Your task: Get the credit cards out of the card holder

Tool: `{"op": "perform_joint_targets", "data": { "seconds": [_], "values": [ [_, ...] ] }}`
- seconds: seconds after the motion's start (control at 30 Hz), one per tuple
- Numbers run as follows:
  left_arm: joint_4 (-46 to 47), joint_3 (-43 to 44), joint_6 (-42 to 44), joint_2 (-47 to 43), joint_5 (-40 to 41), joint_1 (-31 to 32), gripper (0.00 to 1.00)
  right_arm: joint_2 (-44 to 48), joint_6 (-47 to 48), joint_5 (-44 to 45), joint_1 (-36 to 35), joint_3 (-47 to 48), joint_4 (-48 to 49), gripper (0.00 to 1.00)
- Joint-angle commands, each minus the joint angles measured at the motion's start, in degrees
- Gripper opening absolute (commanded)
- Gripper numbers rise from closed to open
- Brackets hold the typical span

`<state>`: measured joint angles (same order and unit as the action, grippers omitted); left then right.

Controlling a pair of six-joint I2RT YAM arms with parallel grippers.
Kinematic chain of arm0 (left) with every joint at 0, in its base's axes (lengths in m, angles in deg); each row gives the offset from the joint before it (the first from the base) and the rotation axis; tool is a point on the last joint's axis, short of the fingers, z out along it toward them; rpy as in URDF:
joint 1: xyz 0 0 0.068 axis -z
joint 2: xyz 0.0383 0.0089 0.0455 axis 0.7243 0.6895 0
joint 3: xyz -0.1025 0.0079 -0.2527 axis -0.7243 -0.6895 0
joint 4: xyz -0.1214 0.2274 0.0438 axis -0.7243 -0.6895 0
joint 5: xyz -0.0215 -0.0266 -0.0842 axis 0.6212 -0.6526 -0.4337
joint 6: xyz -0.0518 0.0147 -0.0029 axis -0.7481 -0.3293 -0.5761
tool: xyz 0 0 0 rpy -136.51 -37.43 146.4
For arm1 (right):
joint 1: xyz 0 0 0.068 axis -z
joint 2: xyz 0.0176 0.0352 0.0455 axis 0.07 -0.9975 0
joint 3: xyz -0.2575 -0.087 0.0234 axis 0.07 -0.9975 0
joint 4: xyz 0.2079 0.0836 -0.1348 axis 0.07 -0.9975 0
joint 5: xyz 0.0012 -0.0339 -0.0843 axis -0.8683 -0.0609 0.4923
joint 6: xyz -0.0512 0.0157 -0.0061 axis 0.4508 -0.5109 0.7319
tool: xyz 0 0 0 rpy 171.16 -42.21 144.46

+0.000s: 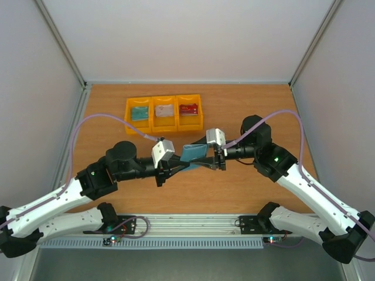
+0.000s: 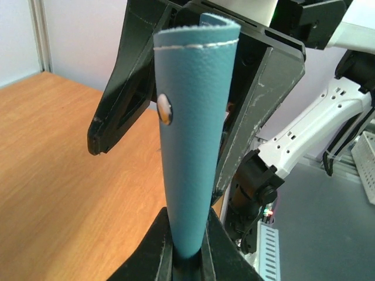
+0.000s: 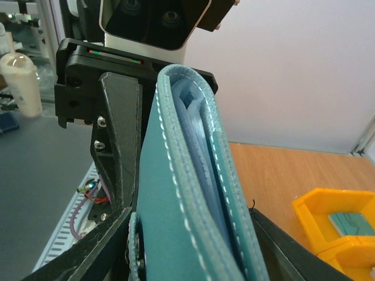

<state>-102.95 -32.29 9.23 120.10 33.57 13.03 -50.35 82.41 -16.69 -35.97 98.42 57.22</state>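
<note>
Here, mid-frame, the left gripper (image 1: 174, 167) pinches the teal card holder (image 1: 193, 153) — the right gripper (image 1: 219, 160) straddles its other end, jaws spread.

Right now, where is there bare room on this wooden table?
Bare table on either side of the three yellow plastic bins, widest toward the back right corner. Crowded in the middle, where left gripper and right gripper meet at the teal folding card holder.

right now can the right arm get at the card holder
Likely yes: the left pincer holds the card holder off the table, and the right pincer straddles it, jaws open.
</note>
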Motion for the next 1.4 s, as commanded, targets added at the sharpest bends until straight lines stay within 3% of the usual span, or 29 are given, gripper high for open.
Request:
{"op": "perform_joint_targets", "data": {
  "seconds": [0.0,0.1,0.27,0.57,0.7,0.9,1.0,1.03,1.13,1.37],
  "values": [
    [4.9,-0.1,-7.4,-0.3,-4.6,-1.7,0.00,-2.0,-6.4,3.0,-0.1,1.6,0.6,0.51],
    [8.7,-2.1,-13.4,-0.6,-9.2,-5.6,0.00,-2.0,-7.8,4.1,0.7,1.5,-1.4,0.48],
    [14.2,-4.8,-18.6,0.0,-14.9,-8.3,0.00,-0.3,-12.7,2.7,3.7,-1.3,0.4,0.33],
    [18.9,-6.1,-22.6,1.9,-17.2,-10.4,0.00,-0.5,-15.5,-1.9,4.7,-1.8,0.4,0.31],
    [20.5,-7.1,-26.4,3.3,-17.8,-13.1,0.00,-0.2,-16.0,-3.2,6.9,0.4,-2.9,0.48],
    [16.4,-10.8,-30.3,2.8,-8.0,-14.9,0.00,-0.8,-26.4,6.3,11.7,3.9,-10.7,0.61],
    [21.2,-14.8,-30.7,1.8,-8.4,-15.0,0.00,-4.3,-27.6,2.5,12.3,3.9,-13.6,0.65],
    [23.1,-16.2,-31.5,1.4,-8.9,-14.9,0.00,-5.0,-27.9,-0.8,12.5,3.3,-13.0,0.70],
    [27.3,-19.6,-32.7,-0.2,-9.6,-14.9,0.00,-6.3,-28.6,-7.1,12.6,1.3,-10.5,0.97],
    [35.4,-22.3,-35.0,-1.5,-9.1,-17.1,0.00,-3.8,-27.8,1.1,10.7,-4.2,-11.5,0.92]
  ]
}}
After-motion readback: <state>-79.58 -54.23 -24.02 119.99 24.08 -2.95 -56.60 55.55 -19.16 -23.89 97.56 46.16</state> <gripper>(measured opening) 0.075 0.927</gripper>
